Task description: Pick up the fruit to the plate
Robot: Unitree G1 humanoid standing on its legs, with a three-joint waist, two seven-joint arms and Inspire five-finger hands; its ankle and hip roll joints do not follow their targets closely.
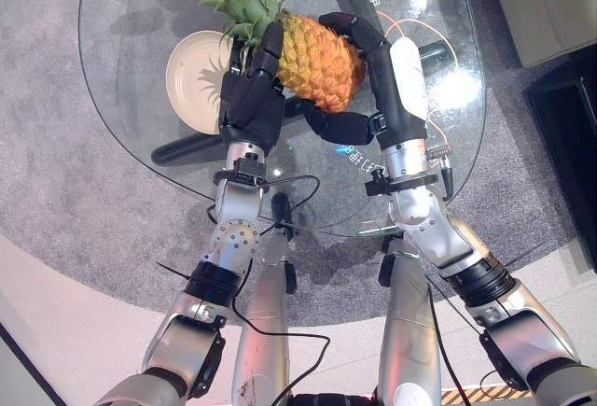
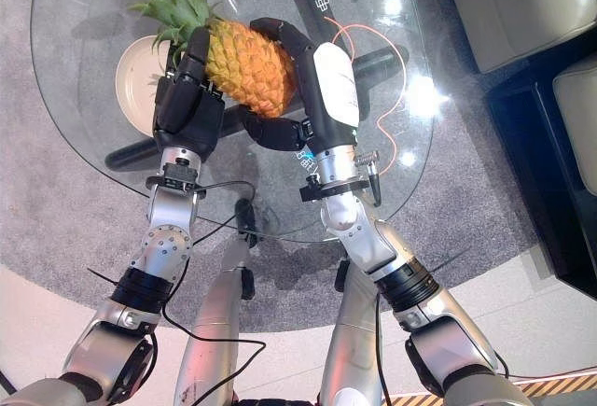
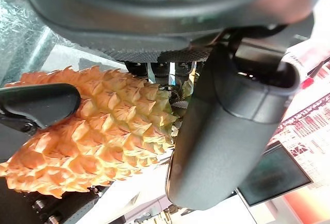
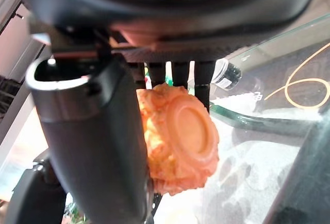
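An orange pineapple (image 1: 317,61) with a green leafy crown is held between both hands over the glass table (image 1: 131,145). My left hand (image 1: 252,98) presses flat, with straight fingers, against the crown end. My right hand (image 1: 396,98) wraps the base end, its fingers curled over the far side and its thumb below. The cream plate (image 1: 191,70) lies on the table just left of the fruit, partly behind my left hand. The left wrist view shows the pineapple's scaly side (image 3: 103,131), and the right wrist view its round base (image 4: 180,136).
A black table base (image 1: 187,149) shows through the glass. A thin orange cable (image 1: 420,33) loops on the table to the right of the fruit. Grey carpet surrounds the table, with a pale sofa (image 1: 550,5) and dark furniture (image 1: 569,126) at the right.
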